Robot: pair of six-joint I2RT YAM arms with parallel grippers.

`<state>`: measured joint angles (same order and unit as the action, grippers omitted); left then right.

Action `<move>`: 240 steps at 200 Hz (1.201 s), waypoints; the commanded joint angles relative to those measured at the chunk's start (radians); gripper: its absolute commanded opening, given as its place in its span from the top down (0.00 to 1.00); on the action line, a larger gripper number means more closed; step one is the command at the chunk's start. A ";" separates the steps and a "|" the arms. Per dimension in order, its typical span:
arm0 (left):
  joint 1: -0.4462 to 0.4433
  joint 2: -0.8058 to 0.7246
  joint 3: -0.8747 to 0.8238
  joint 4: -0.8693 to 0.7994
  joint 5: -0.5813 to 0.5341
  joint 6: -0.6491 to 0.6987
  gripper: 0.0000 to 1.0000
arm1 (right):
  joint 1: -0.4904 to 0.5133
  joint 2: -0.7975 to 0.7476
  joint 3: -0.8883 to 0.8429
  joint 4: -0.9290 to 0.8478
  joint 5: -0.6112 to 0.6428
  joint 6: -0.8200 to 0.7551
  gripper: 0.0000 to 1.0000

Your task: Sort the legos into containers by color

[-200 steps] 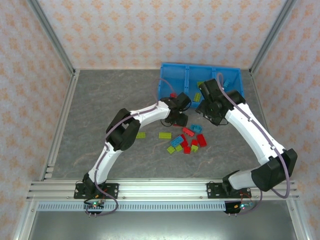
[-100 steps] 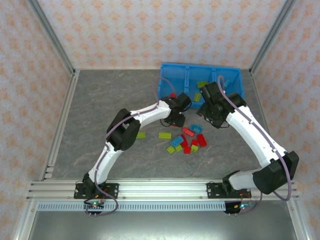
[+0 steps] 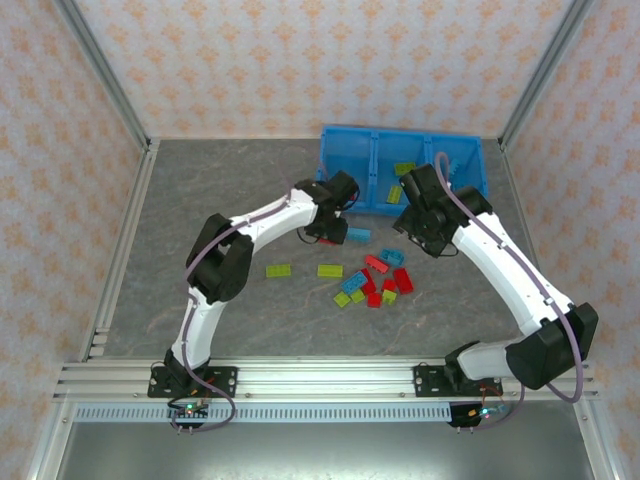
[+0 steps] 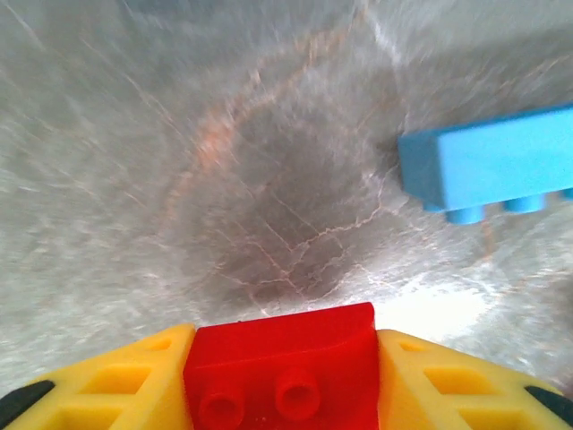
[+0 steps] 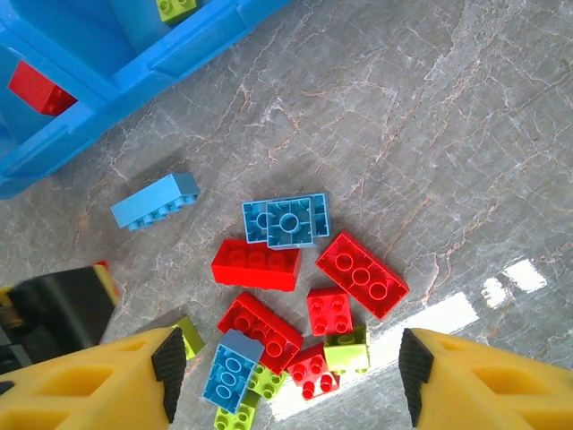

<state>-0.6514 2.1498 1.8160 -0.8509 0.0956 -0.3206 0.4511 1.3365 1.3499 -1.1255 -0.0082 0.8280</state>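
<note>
One red lego (image 4: 280, 360) — boxy, two studs — in left pincer (image 4: 281, 394)

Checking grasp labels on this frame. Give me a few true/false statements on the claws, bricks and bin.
1. The left claw grips a red brick. True.
2. The right claw holds a light blue brick. False: it is open and empty, above the pile of bricks.
3. A lone light blue brick lies on the table between the bin and the pile. True.
4. The bin is empty. False: it holds bricks, among them a red one and a yellow-green one.
</note>
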 commanded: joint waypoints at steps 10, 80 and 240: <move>0.022 -0.056 0.193 -0.040 -0.053 0.054 0.52 | 0.000 -0.036 -0.009 -0.003 0.019 0.020 0.34; 0.097 0.273 0.682 0.021 -0.099 0.075 0.49 | 0.001 -0.078 0.001 0.000 0.028 0.075 0.34; 0.104 -0.342 0.259 -0.024 -0.074 0.148 0.31 | 0.095 0.027 -0.048 0.096 -0.035 -0.271 0.22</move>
<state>-0.5369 2.0438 2.2093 -0.8330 0.0254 -0.2199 0.5026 1.2770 1.2900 -1.1030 -0.0315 0.7364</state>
